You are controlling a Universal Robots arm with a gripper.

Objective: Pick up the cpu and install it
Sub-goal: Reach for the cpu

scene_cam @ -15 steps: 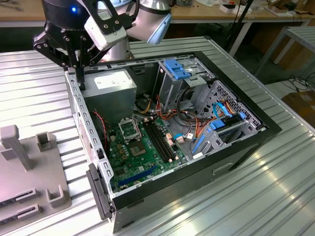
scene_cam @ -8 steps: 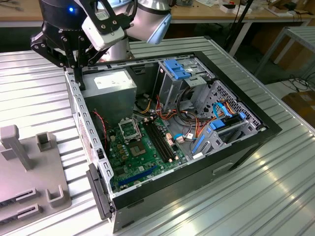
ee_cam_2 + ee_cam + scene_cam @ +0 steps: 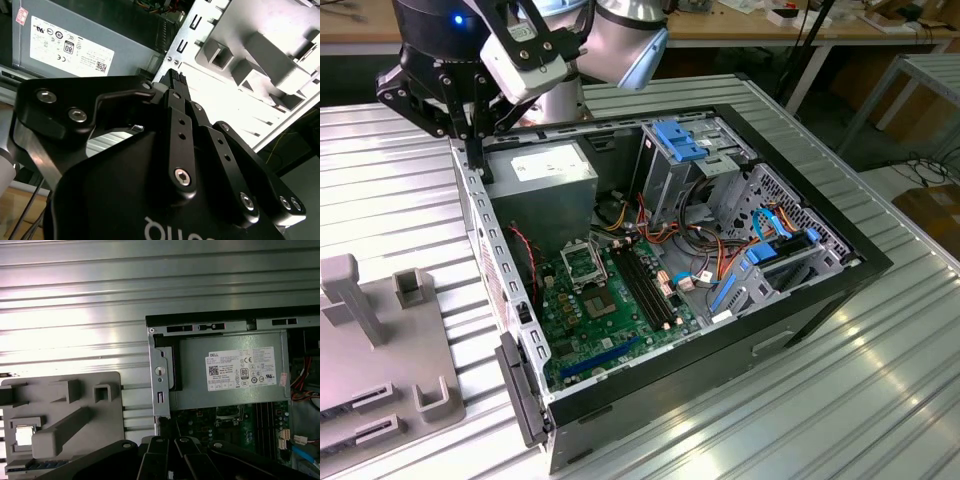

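In the first wrist view the cpu (image 3: 23, 435), a small pale square chip, lies in a square pocket of the grey holder block (image 3: 75, 405) on the table beside the computer case. My gripper (image 3: 480, 160) hangs over the case's side wall, between the holder block (image 3: 380, 340) and the power supply (image 3: 540, 185). Its tips (image 3: 174, 80) look shut with nothing between them. The silver socket frame (image 3: 583, 266) sits on the green motherboard (image 3: 610, 320) inside the case, further along from the gripper.
The black case (image 3: 820, 290) lies open on a ribbed metal table (image 3: 880, 400). Inside it are the grey power supply (image 3: 230, 372), a drive cage with blue clips (image 3: 685, 145), memory slots (image 3: 645, 285) and loose cables (image 3: 720, 255). The case wall (image 3: 160, 375) stands between the holder and the motherboard.
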